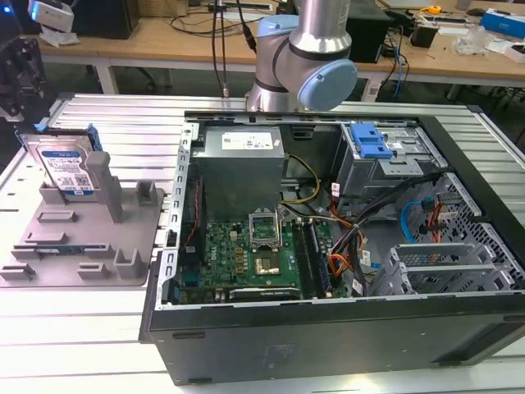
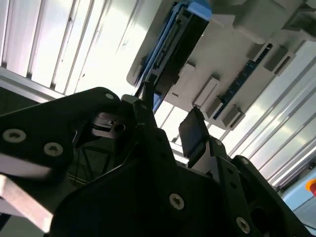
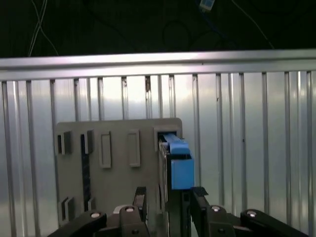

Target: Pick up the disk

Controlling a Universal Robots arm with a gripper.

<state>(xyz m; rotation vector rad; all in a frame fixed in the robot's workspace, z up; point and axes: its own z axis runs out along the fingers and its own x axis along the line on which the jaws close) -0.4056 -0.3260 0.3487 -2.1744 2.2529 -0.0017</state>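
my gripper point(image 3: 169, 193) is open and has hold of nothing. in the first wrist view my two dark fingers point(image 3: 140, 197) stand apart with a clear gap. the disk point(image 3: 178, 165) shows edge-on in line with that gap, one blue rail turned toward me. i am apart from it, touching neither it nor the grey holder point(image 3: 116, 163) it sits in. in the second wrist view the gripper point(image 2: 168, 104) reads the same way: fingers point(image 2: 195, 134) spread, nothing between the pads. the disk point(image 2: 180, 42) and the holder point(image 2: 237, 49) lie beyond them.

in the exterior view the disk point(image 1: 67, 171) stands on its edge in a slot at the far left corner of the holder point(image 1: 90, 246). its label side faces the near edge of the table point(image 1: 82, 328), and blue rails run along its sides. a tall grey post point(image 1: 107, 185) rises just beside it on the exterior view's right. the holder lies flat on the ribbed metal table at the exterior view's left, just beside the open computer case point(image 1: 328, 341). inside the case are a green motherboard point(image 1: 246, 246), a grey power supply point(image 1: 242, 152) at the far side and a blue-latched drive cage point(image 1: 369, 144) toward the far right. my arm point(image 1: 316, 57) rises behind the case, with wooden benches point(image 1: 459, 61) beyond it.
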